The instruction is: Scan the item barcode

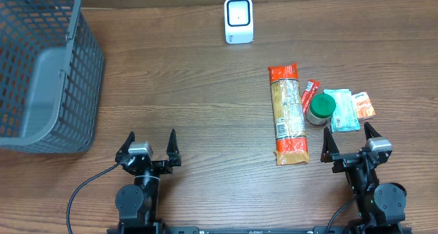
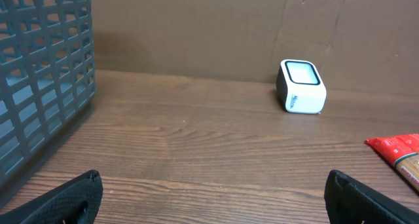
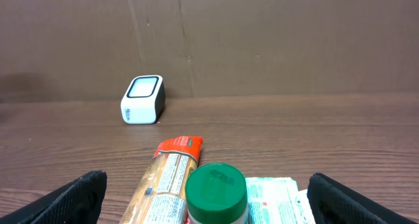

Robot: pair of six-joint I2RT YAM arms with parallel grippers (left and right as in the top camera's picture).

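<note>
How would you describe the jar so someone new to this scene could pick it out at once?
On the wooden table, look to the right side, away from the grey basket. The jar stands between the long packet and a flat pale green pouch. It is the only round, upright item there, topped by a green lid.

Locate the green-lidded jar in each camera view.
Overhead: small round jar with green lid, right of centre, beside the long red-ended pasta packet.
Left wrist: not in view.
Right wrist: jar at bottom centre.
Shared landmark: white box-shaped scanner, seen in all three views.
</note>
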